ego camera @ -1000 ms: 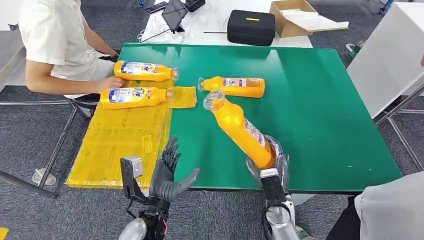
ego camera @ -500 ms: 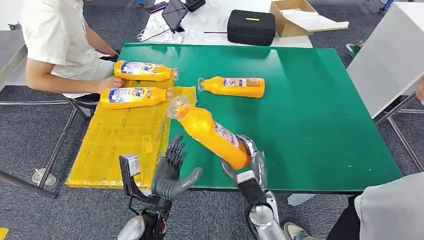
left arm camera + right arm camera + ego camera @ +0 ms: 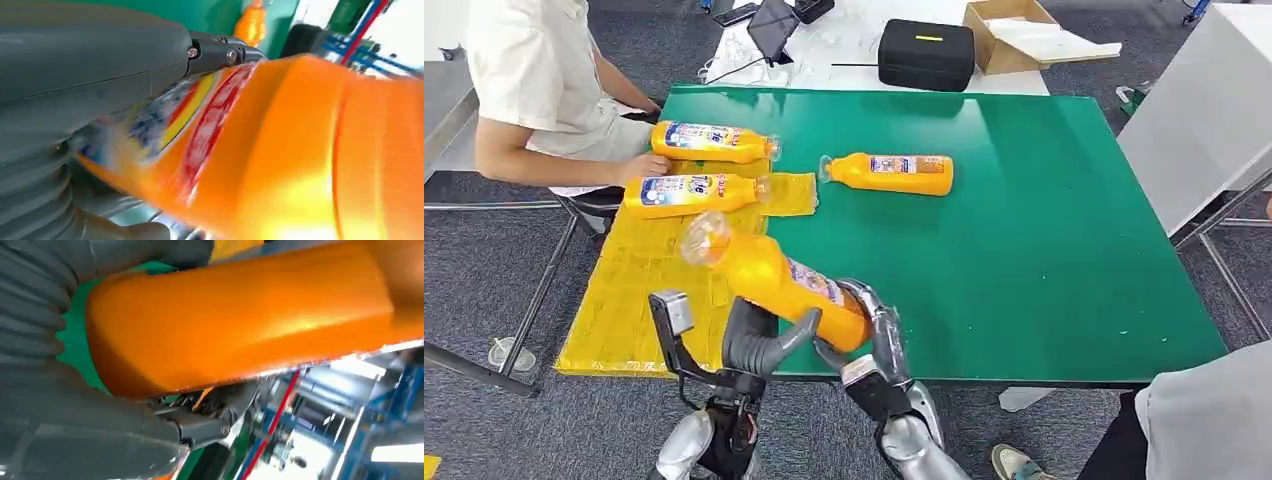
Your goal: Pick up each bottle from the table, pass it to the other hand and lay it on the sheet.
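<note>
My right hand (image 3: 876,338) grips an orange bottle (image 3: 774,280) by its base, tilted with the clear cap toward the yellow sheet (image 3: 654,290). My left hand (image 3: 759,345) is under the bottle's middle, thumb spread and touching it, fingers hidden behind it. Up close, the bottle (image 3: 300,150) lies against the left hand's thumb (image 3: 90,55). The right wrist view has the bottle (image 3: 240,320) lying across my right hand (image 3: 75,440). Two bottles (image 3: 689,192) (image 3: 712,141) lie at the sheet's far end. One more bottle (image 3: 892,173) lies on the green table (image 3: 1044,230).
A person in white (image 3: 534,80) sits at the far left with a hand by the sheet's bottles. Beyond the green table are a black case (image 3: 926,55) and a cardboard box (image 3: 1024,35). Another person's clothing (image 3: 1204,420) is at the near right.
My right hand has swung the bottle left, from over the green table to the sheet's edge above my left hand. The left hand now touches the bottle.
</note>
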You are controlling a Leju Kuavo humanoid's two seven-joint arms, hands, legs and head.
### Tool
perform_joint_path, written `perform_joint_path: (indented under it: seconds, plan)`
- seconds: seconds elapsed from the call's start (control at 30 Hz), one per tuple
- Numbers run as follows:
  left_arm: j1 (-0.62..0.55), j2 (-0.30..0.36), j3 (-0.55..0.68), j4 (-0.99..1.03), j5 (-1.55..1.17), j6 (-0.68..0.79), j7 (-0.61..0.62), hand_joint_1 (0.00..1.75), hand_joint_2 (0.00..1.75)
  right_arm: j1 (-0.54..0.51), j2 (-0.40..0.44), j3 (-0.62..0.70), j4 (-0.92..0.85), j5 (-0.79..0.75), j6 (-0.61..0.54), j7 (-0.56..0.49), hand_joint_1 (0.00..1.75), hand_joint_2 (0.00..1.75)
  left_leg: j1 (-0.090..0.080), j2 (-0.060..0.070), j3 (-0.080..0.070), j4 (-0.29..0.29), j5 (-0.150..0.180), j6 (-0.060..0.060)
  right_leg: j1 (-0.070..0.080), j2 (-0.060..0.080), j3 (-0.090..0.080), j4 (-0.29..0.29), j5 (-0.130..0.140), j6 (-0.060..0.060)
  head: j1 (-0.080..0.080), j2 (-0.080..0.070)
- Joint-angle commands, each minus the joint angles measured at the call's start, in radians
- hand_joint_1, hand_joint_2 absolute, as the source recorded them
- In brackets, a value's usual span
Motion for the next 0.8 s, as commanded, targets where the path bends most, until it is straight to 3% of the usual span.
perform_joint_path:
  seconds: [0.03, 0.17, 0.23, 0.6, 0.67, 0.7, 0.73, 0.77, 0.8]
  plan:
    - [-0.048, 0.002, 0.035, 0.006, 0.018, 0.004, -0.018, 0.0, 1.75, -0.052, -0.005, 0.094, 0.093, -0.016, 0.003, 0.002, 1.75, 1.75, 0.0, 0.0, 0.005, 0.0, -0.002, 0.0, 0.001, 0.001, 0.005, 0.0, -0.002, -0.002, 0.0, 0.0]
    - [-0.049, 0.003, 0.043, -0.023, 0.053, -0.028, -0.015, 0.0, 1.75, -0.058, 0.0, 0.114, 0.108, -0.025, 0.011, 0.002, 1.71, 1.75, 0.0, 0.0, 0.004, 0.0, -0.002, 0.0, 0.001, 0.001, 0.004, 0.0, -0.001, -0.002, 0.0, 0.0]
    - [-0.051, 0.006, 0.039, -0.023, 0.054, -0.035, -0.014, 1.75, 1.75, -0.061, 0.001, 0.119, 0.111, -0.031, 0.018, 0.002, 1.75, 1.75, 0.0, 0.0, 0.005, 0.001, -0.002, 0.0, 0.001, 0.001, 0.005, 0.001, -0.002, -0.002, 0.0, 0.0]
    - [-0.016, 0.03, 0.05, -0.038, 0.151, -0.149, 0.017, 1.75, 1.75, -0.044, -0.002, 0.118, 0.093, -0.122, 0.105, 0.002, 1.61, 1.75, 0.0, 0.0, 0.004, -0.001, -0.001, 0.0, 0.0, 0.001, 0.004, -0.001, -0.001, -0.001, 0.0, 0.0]
    - [-0.01, 0.033, 0.054, -0.044, 0.161, -0.163, 0.021, 1.75, 1.75, -0.042, 0.0, 0.105, 0.094, -0.142, 0.123, 0.002, 1.43, 1.75, 0.0, 0.0, 0.002, -0.001, -0.001, 0.0, 0.0, 0.0, 0.002, 0.0, -0.001, -0.001, 0.0, 0.0]
    - [-0.005, 0.035, 0.057, -0.049, 0.168, -0.171, 0.025, 1.75, 1.75, -0.041, 0.001, 0.102, 0.094, -0.147, 0.134, 0.002, 1.19, 1.75, 0.0, 0.0, 0.002, -0.001, 0.0, 0.0, 0.0, 0.0, 0.002, 0.0, -0.001, -0.001, 0.0, 0.0]
    - [-0.003, 0.035, 0.06, -0.053, 0.168, -0.172, 0.026, 1.75, 1.75, -0.042, 0.001, 0.105, 0.099, -0.142, 0.14, 0.002, 0.14, 1.75, 0.0, 0.0, 0.003, 0.0, -0.001, 0.0, 0.0, 0.0, 0.003, 0.0, -0.001, -0.001, 0.0, 0.0]
    - [0.001, 0.035, 0.066, -0.057, 0.169, -0.172, 0.026, 1.75, 1.75, -0.043, 0.008, 0.096, 0.111, -0.141, 0.141, 0.002, 0.0, 1.75, 0.0, -0.001, 0.005, 0.0, -0.002, 0.0, 0.001, 0.0, 0.005, 0.0, -0.002, -0.002, 0.0, 0.0]
    - [0.002, 0.035, 0.069, -0.059, 0.169, -0.172, 0.027, 1.75, 1.75, -0.043, 0.011, 0.093, 0.117, -0.143, 0.143, 0.002, 0.0, 1.75, 0.0, 0.0, 0.005, 0.0, -0.002, 0.0, 0.001, 0.001, 0.005, 0.0, -0.002, -0.002, 0.0, 0.0]
